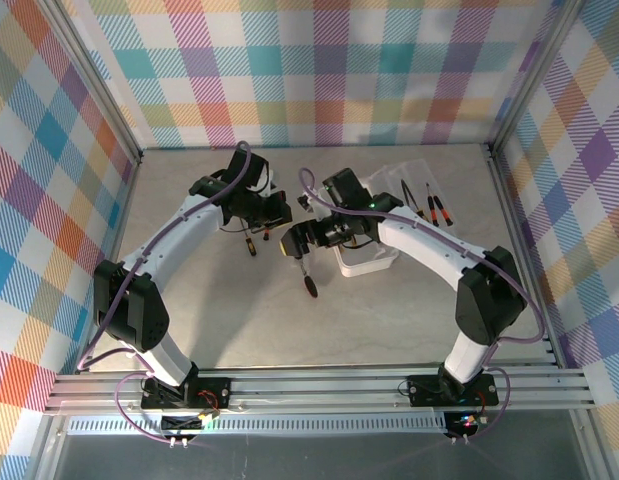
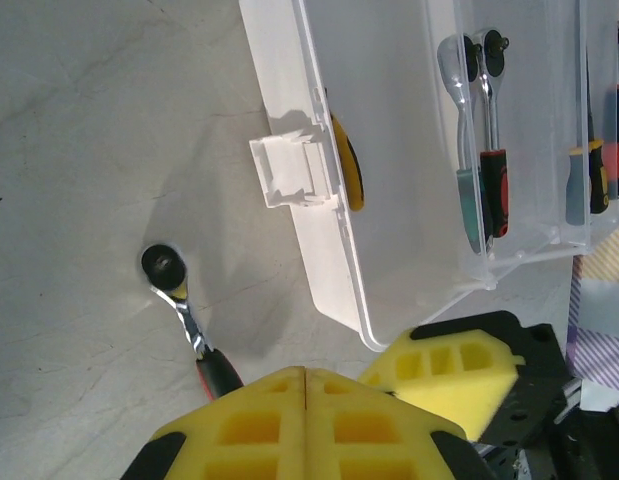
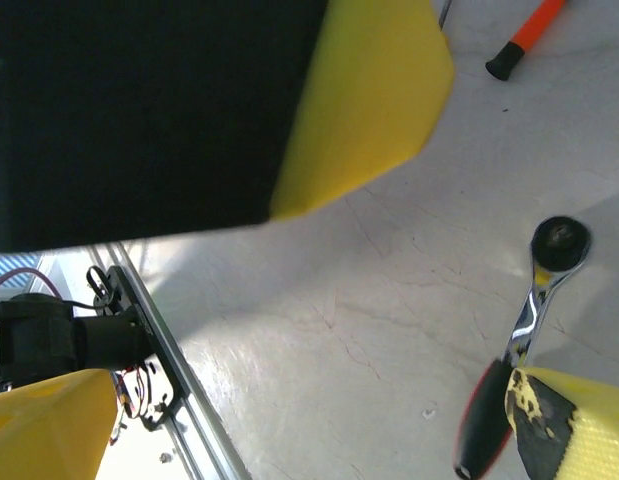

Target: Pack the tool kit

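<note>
The tool kit's translucent white case (image 1: 374, 262) stands open at mid-right, its latch (image 2: 289, 170) toward my left gripper. Inside it, ratchets (image 2: 481, 150) and yellow-handled tools (image 2: 347, 160) lie seen through the plastic. A ratchet with a black head (image 2: 165, 266) and a red-and-black handle (image 2: 217, 372) lies on the table. The handle runs under my left gripper (image 2: 305, 372), whose yellow pads are pressed together with nothing between them. My right gripper (image 3: 269, 260) hangs wide open close beside it, and the same ratchet (image 3: 534, 310) shows beyond its jaws.
An orange-handled tool (image 3: 524, 35) lies on the table beyond the right gripper. A dark-handled tool (image 1: 309, 285) lies in front of both grippers (image 1: 286, 230), and a small one (image 1: 251, 245) is to their left. More tools (image 1: 429, 203) rest in the case's lid. The metal rail (image 3: 169, 370) borders the near edge.
</note>
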Robot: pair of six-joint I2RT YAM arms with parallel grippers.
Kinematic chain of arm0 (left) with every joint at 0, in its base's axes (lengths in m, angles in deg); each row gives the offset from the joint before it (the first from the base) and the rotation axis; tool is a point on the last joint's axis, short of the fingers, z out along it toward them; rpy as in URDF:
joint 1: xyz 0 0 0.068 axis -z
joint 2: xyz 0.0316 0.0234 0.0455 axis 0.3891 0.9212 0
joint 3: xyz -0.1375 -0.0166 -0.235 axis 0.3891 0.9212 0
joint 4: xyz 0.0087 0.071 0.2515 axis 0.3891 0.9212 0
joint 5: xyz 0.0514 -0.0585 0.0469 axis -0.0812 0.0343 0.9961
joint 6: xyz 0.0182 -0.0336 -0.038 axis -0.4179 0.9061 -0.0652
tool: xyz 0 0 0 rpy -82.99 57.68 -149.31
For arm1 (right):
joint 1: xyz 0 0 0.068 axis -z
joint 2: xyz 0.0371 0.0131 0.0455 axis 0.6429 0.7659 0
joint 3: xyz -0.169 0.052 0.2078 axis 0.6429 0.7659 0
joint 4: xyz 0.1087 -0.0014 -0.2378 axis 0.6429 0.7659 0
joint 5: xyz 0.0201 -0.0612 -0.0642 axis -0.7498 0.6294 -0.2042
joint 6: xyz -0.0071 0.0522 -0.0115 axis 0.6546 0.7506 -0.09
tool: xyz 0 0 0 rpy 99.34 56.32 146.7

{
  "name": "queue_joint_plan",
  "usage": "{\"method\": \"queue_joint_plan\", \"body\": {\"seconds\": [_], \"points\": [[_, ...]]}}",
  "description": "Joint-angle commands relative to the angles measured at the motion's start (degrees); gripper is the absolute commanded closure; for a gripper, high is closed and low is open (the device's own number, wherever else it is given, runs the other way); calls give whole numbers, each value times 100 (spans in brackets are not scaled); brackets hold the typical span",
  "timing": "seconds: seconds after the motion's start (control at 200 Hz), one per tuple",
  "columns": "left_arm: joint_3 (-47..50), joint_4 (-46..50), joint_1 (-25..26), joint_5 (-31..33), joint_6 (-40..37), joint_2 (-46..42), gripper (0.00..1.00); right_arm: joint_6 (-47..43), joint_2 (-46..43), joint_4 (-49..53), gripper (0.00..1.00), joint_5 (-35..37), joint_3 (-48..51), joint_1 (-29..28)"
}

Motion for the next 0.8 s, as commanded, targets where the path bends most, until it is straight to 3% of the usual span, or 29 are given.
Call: {"method": "queue_joint_plan", "body": {"seconds": [0.0,0.195,0.385,0.625,0.795], "points": [[-108,-56,78,-58,91,-149,100,108,189,-115,1,-78,-44,-37],[-33,484,98,775,-179,261,100,-351,-47,521,0,468,-266,-24],[211,357,283,944,-82,675,100,-898,-312,1413,1,1227,-509,-28],[63,230,591,939,57,1315,43,-1384,-890,2218,1,2315,-475,158],[-78,314,761,1134,159,1773,27,-1494,-1472,2361,1,2372,-183,659]]}}
